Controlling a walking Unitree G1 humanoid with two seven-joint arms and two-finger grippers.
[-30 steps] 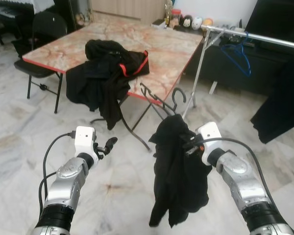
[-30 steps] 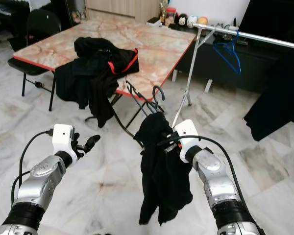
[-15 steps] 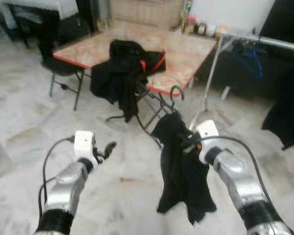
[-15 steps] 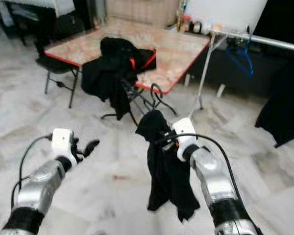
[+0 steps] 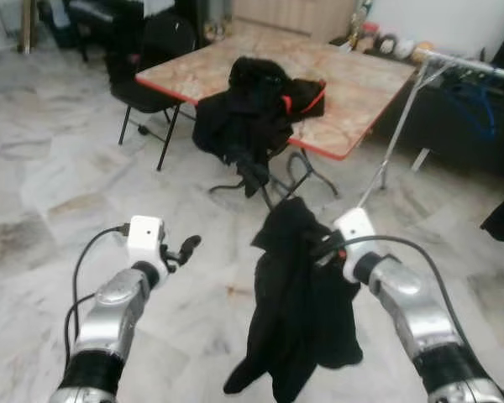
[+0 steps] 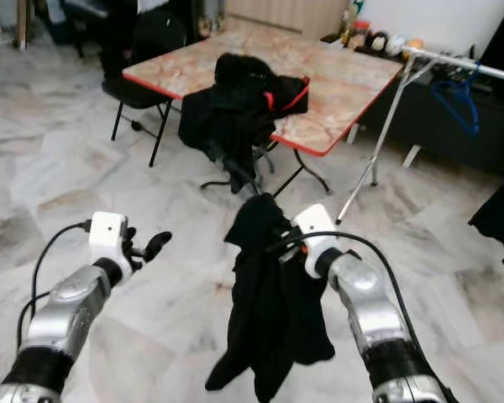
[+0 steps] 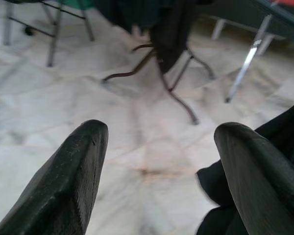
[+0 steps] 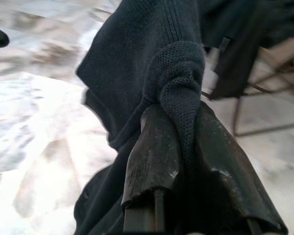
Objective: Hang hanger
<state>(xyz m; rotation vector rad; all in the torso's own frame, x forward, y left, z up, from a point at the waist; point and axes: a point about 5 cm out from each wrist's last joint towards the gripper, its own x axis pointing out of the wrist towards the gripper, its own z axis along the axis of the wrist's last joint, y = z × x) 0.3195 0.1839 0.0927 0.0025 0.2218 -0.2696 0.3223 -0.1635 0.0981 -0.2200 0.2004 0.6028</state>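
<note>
The right gripper (image 8: 179,161) is clamped tight on a soft black knitted garment (image 5: 298,311), which hangs limp in the air in front of the robot. A hanger inside the cloth cannot be made out. The left gripper (image 7: 161,171) is held out with its fingers wide apart — nothing in it. The silver clothes rail (image 6: 454,63), with a blue wire hanger (image 6: 460,91) on it, stands well apart, off to the robot's right past the marble-topped folding table (image 5: 353,84). So the hanging is not done — the robot likely needs to get to the rail first.
</note>
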